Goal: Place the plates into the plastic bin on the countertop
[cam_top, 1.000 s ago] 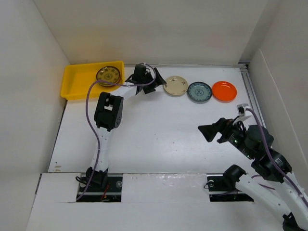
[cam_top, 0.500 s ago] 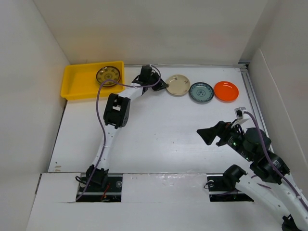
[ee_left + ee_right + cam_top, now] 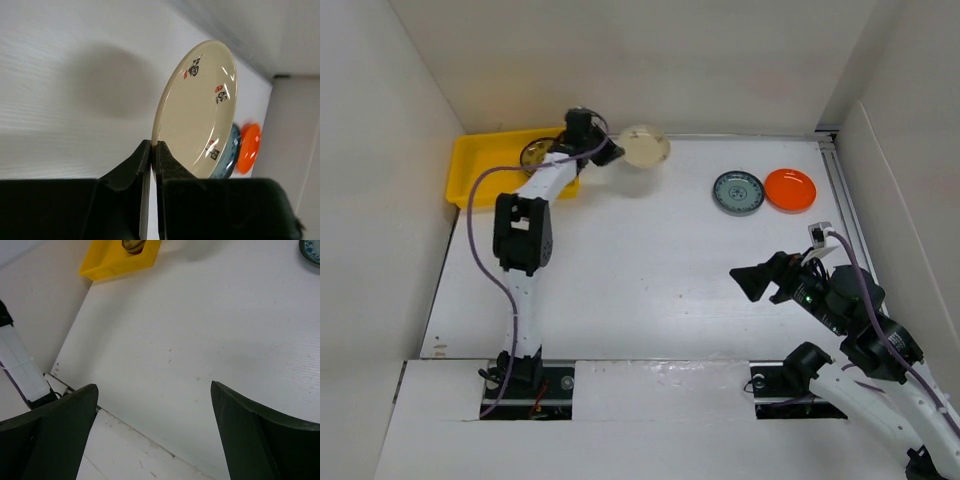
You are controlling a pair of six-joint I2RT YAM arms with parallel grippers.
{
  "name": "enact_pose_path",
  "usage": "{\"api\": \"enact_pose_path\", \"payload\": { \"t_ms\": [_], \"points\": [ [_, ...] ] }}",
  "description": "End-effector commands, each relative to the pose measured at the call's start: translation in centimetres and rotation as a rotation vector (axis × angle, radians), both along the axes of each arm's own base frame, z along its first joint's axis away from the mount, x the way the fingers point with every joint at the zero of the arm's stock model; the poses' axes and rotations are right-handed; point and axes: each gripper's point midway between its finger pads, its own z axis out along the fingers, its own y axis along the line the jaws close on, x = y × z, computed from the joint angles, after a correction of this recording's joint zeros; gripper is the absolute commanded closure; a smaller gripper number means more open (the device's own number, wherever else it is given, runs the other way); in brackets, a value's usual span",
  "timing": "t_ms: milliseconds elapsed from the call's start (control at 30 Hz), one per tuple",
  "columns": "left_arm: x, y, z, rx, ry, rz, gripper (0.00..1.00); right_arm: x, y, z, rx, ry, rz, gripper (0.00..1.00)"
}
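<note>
Lighting bright, even, diffuse from overhead. The white tabletop (image 3: 650,270) is near washed out, low contrast. The cream plate (image 3: 200,110) throws a soft shadow upper left in the left wrist view; small glare streaks on its glaze. The right hand (image 3: 154,386) shows fingers (image 3: 250,435) dark, soft-edged at the lower corners.

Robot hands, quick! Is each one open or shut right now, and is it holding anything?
Left gripper: shut on the rim of the cream plate.
Right gripper: open, holding nothing.
</note>
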Motion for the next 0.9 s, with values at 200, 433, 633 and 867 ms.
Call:
{"api": "enact_pose_path", "payload": {
  "t_ms": [200,433,633,867],
  "points": [
    [2.7,24.8,8.8,0.089,-0.057,0.437,1.0,-0.1,0.0,2.5,0.024,-0.069,0.014,0.0],
    [1.9,31.4,5.4,0.127,-0.009,0.508,1.0,-0.1,-0.1,3.5,0.015,-0.089,0.017,0.0],
    [1.9,31.4,4.6,0.108,-0.001,0.492,1.0,0.0,0.8,2.7,0.007,-0.067,0.053,0.0],
    [1.3,31.7,5.7,0.124,-0.001,0.513,0.27,-0.2,0.7,2.7,0.007,-0.067,0.053,0.0]
  ]
}}
